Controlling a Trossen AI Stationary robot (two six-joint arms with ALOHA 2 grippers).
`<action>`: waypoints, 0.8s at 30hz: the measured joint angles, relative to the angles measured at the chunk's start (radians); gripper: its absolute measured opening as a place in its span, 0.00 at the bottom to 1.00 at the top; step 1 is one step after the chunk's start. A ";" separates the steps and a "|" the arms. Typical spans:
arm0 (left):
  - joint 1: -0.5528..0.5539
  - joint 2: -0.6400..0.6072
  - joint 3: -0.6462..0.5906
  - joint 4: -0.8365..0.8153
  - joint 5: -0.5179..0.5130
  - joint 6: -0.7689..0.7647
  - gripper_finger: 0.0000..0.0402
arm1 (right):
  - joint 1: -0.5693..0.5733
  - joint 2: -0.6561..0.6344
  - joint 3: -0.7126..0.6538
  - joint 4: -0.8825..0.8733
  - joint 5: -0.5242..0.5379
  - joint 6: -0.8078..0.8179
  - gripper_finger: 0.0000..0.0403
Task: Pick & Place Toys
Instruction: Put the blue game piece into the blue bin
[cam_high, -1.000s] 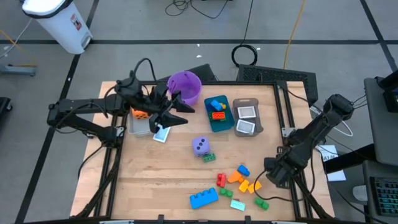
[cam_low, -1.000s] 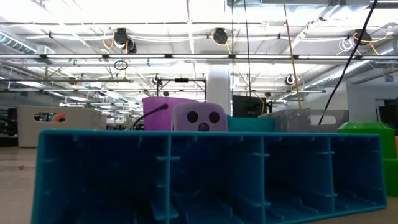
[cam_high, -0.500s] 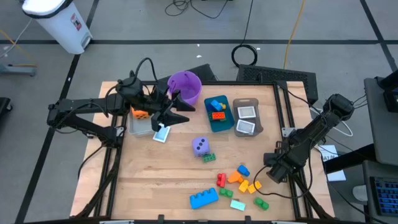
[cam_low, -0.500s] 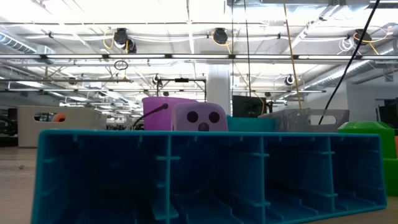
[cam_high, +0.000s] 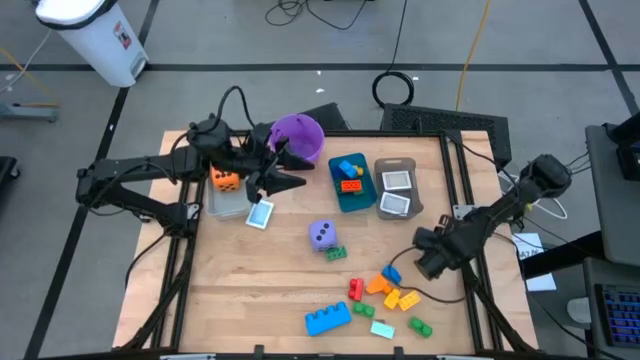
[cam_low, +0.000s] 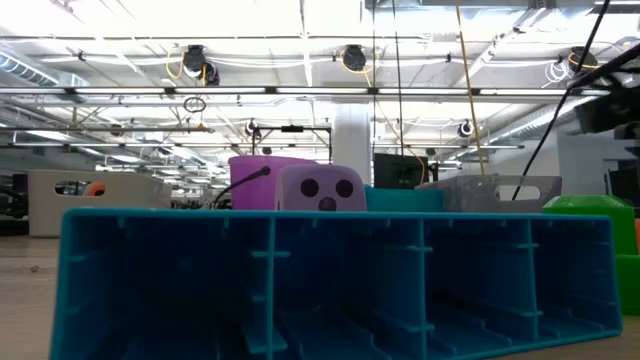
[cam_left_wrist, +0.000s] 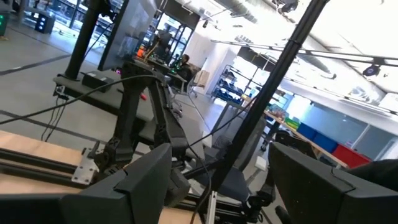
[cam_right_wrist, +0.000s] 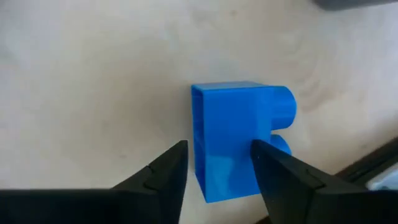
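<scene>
- Now the right gripper (cam_high: 418, 262) is lower over the wooden table (cam_high: 250, 290) and has moved toward the table's middle compared with one second ago; before, it stood further out at the 4 o'clock edge.
- In the right wrist view its two dark fingers (cam_right_wrist: 163, 177) stand on both sides of a small blue plastic brick with round studs (cam_right_wrist: 239, 137). The fingers are near the brick's sides, but I cannot tell if they already press it.
- In the high view this small blue brick (cam_high: 391, 273) lies at the top of the pile of bright bricks at 5 o'clock on the table, a little way from the gripper's tip.
- The rest of the pile did not move: a red brick (cam_high: 355, 289), orange and yellow bricks (cam_high: 398, 296), a long blue brick (cam_high: 328, 319), a pale teal flat piece (cam_high: 381, 328) and small green bricks (cam_high: 418, 326).
- The purple dotted die (cam_high: 322, 235) stays near the table's middle, with a green piece (cam_high: 334, 252) just beside it.
- The left gripper (cam_high: 285, 172) has moved a little toward 11 o'clock, beside the purple plastic bucket (cam_high: 298, 138). Its fingers stand apart and hold nothing.
- The picture card with a blue border (cam_high: 259, 214) lies free on the table below it.
- The orange die (cam_high: 226, 181) sits in the clear bin (cam_high: 226, 205).
- The teal bin (cam_high: 351, 192) holds blue and red bricks, and the grey tray (cam_high: 396, 186) holds two cards.
</scene>
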 joint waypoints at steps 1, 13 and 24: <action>0.002 0.000 0.000 0.000 0.001 0.000 0.68 | -0.016 0.007 0.000 -0.004 0.001 -0.006 0.39; 0.003 0.000 0.000 -0.030 0.003 0.018 0.68 | -0.152 0.027 0.001 -0.010 -0.002 -0.051 0.08; 0.003 0.000 0.000 -0.030 0.002 0.050 0.68 | -0.161 -0.051 0.091 -0.028 -0.001 -0.056 0.00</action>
